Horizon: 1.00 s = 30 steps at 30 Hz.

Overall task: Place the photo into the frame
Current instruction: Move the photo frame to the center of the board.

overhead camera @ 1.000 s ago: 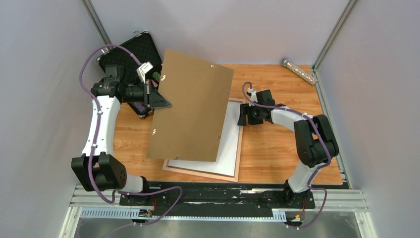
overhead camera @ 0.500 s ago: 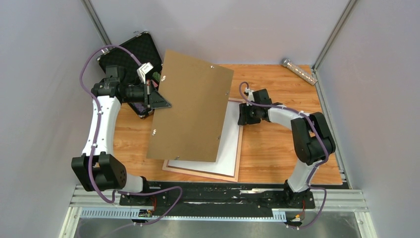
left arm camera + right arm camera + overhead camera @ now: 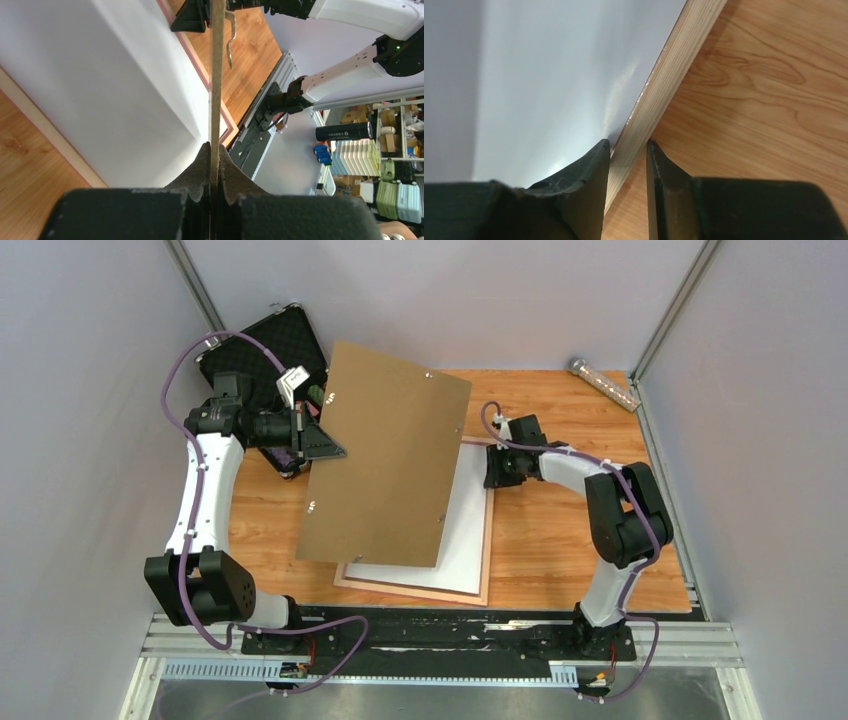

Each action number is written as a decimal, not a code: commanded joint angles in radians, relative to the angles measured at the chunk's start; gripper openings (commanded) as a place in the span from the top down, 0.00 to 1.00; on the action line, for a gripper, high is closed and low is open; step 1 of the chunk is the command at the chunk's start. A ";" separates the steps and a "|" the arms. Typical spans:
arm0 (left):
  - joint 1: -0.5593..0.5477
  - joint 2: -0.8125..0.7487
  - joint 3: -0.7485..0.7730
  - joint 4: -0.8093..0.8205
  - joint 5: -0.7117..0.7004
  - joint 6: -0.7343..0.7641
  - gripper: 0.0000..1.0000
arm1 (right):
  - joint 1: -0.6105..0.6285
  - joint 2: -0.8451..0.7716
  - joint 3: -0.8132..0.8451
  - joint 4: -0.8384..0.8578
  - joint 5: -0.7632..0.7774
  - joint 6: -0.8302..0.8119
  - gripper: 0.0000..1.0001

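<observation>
1. The frame (image 3: 410,592) lies flat on the desk (image 3: 560,540), wood back up, close to the near edge.
2. The photo (image 3: 460,540) lies inside the frame and shows only a plain white side.
3. The right fingers (image 3: 584,175) straddle the frame's right rail near its far corner. One is on the photo side and one on the desk side, and both are closing on the wood.
4. A brown backing board (image 3: 385,465) hangs tilted over the frame's left part and covers much of the photo. Small metal tabs show along its edges.
5. The left fingers (image 3: 200,172) are pinched together on the board's left edge, to the frame's left.
6. A black foam-lined case (image 3: 285,340) stands open beyond the frame's far left corner. The left arm hides most of its inside, so I cannot tell what it holds.
7. A silvery tube (image 3: 604,383) lies well beyond the frame's right side, at the desk's far right corner.
8. The desk is orange-brown wood grain. Plain grey walls (image 3: 450,300) close it in on three sides.
</observation>
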 commanded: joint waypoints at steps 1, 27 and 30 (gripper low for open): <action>0.011 -0.042 -0.003 0.029 0.081 0.000 1.00 | -0.059 -0.005 0.028 -0.029 0.040 -0.019 0.71; -0.047 0.074 -0.267 0.863 0.136 -0.775 1.00 | -0.341 -0.130 0.033 -0.078 -0.213 -0.012 0.35; -0.089 0.119 -0.264 0.894 0.137 -0.802 1.00 | -0.380 -0.165 0.029 -0.086 -0.264 -0.011 0.34</action>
